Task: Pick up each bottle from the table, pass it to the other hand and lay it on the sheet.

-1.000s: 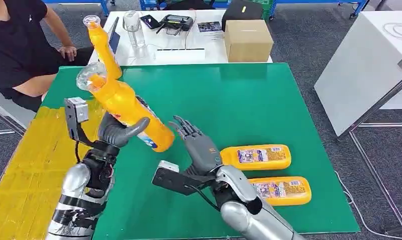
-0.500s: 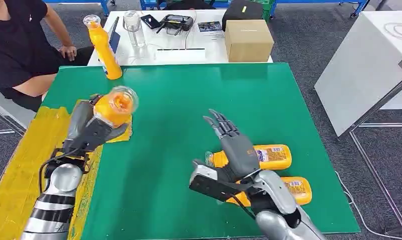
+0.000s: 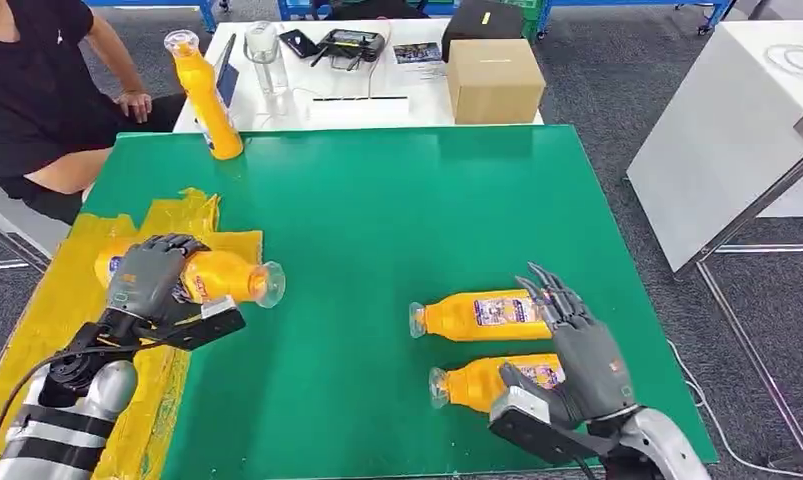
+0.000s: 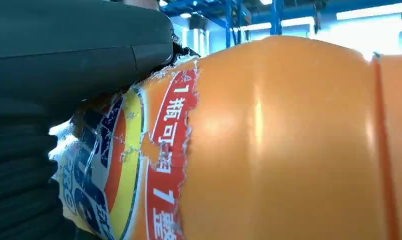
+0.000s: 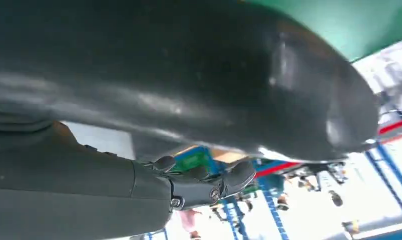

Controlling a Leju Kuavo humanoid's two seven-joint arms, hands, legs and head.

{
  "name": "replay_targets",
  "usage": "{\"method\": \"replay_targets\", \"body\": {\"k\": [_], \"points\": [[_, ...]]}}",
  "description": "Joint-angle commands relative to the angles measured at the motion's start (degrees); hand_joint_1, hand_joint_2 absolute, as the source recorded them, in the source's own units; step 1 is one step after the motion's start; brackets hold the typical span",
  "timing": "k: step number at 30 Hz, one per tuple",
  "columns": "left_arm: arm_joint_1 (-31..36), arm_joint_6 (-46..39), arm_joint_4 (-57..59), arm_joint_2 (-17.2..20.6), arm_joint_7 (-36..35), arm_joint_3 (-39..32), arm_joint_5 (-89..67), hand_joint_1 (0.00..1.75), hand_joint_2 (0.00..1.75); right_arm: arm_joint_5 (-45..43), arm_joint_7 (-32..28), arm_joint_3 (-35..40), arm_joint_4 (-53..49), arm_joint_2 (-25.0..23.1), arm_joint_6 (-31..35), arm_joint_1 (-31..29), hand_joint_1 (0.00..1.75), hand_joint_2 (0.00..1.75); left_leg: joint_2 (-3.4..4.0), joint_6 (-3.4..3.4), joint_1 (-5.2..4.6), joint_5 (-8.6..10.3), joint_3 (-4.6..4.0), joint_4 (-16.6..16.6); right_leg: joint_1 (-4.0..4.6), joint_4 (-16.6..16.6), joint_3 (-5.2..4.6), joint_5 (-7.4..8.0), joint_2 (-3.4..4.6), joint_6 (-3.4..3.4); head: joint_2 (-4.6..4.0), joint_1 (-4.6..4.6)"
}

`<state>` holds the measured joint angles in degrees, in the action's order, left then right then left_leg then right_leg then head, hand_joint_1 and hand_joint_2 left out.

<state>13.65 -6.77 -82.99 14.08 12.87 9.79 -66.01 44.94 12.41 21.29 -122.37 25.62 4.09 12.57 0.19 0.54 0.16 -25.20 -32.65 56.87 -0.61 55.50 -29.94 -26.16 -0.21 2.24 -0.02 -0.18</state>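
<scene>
My left hand gripped a sideways orange bottle above the yellow sheet; my spread, empty right hand hovered beside two more bottles at its nine o'clock.

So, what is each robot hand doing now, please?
Left robot hand: holding a bottle above the sheet.
Right robot hand: open, holding nothing.

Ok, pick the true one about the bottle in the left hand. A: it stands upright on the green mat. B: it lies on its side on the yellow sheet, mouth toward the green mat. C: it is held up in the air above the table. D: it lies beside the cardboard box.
C: in the head view the left hand grips the bottle sideways in the air above the yellow sheet, mouth pointing at the green mat.
</scene>
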Motion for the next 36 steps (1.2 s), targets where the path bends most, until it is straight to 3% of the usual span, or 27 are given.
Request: {"method": "replay_targets", "body": {"k": [1,2,3,7,10,11,17,18,19,36], "points": [[3.93,4.41,12.34,7.32,0.16,8.57,0.52,1.75,1.75,-0.32,-0.22,-1.47,-1.09,1.63,0.47,3.92,0.0,0.0,-0.1,-0.05,0.08,-0.03,0.19,-0.04,0.08,-0.08,0.24,-0.03,-0.07,-0.08,0.0,-0.02],[4.0,4.85,13.45,7.19,0.21,8.9,0.86,1.75,1.75,-0.37,-0.24,-0.84,-0.77,1.44,0.36,3.75,0.0,0.0,-0.13,-0.07,0.13,-0.03,0.23,-0.03,0.13,-0.11,0.29,-0.02,-0.1,-0.12,0.0,-0.02],[4.2,5.28,14.5,7.21,0.24,9.54,0.65,1.75,1.75,-0.38,-0.27,-0.3,-0.52,1.04,0.4,3.53,0.0,1.75,-0.09,-0.04,0.06,0.01,0.14,-0.04,0.06,-0.06,0.14,-0.01,-0.08,-0.07,0.0,-0.02],[4.64,5.37,16.16,6.73,-0.14,10.49,0.39,1.75,1.75,-0.23,-0.25,0.79,-0.01,0.18,0.62,3.01,0.0,1.75,-0.12,-0.06,0.14,0.0,0.25,-0.07,0.15,-0.16,0.29,-0.01,-0.08,-0.11,0.0,-0.02],[5.63,6.5,19.53,6.28,-0.98,12.47,-0.45,1.75,1.75,-0.37,-0.77,2.55,0.92,-3.25,2.6,2.33,0.0,1.75,-0.12,-0.03,0.13,0.01,0.24,-0.08,0.13,-0.17,0.29,-0.02,-0.08,-0.09,0.0,0.0],[6.23,6.69,21.08,5.96,-1.36,13.06,-0.67,1.75,1.75,-0.29,-1.17,3.28,1.39,-4.57,3.9,2.26,0.0,0.0,-0.09,-0.02,0.09,0.04,0.21,-0.09,0.08,-0.14,0.24,-0.01,-0.07,-0.07,0.0,-0.02],[10.31,7.54,27.98,4.07,-1.21,15.66,-0.31,1.69,1.75,-1.72,-2.87,5.77,4.05,-6.28,3.6,-1.15,0.0,0.0,-0.09,-0.01,0.07,0.07,0.14,-0.06,0.06,-0.09,0.16,0.02,-0.06,-0.05,0.0,0.0],[10.86,7.68,28.77,3.78,-1.13,16.11,-0.27,0.37,1.75,-1.83,-3.2,5.83,4.49,-6.58,3.21,-1.57,0.0,0.0,-0.12,-0.02,0.1,0.08,0.19,-0.08,0.1,-0.14,0.23,0.03,-0.08,-0.08,0.0,-0.02],[11.7,7.88,29.54,3.63,-1.18,16.92,-0.42,0.0,1.75,-1.11,-3.89,6.03,5.12,-6.71,2.69,-2.25,0.0,0.0,-0.12,-0.03,0.13,0.08,0.24,-0.1,0.12,-0.17,0.29,0.04,-0.07,-0.1,0.0,0.0],[12.71,8.78,29.96,3.8,-1.35,17.59,0.16,0.0,1.75,-1.34,-4.31,5.55,5.8,-6.81,1.67,-2.84,0.0,0.0,-0.09,0.02,0.08,0.1,0.23,-0.06,0.07,-0.1,0.31,0.05,-0.03,-0.02,0.0,-0.02]]}}
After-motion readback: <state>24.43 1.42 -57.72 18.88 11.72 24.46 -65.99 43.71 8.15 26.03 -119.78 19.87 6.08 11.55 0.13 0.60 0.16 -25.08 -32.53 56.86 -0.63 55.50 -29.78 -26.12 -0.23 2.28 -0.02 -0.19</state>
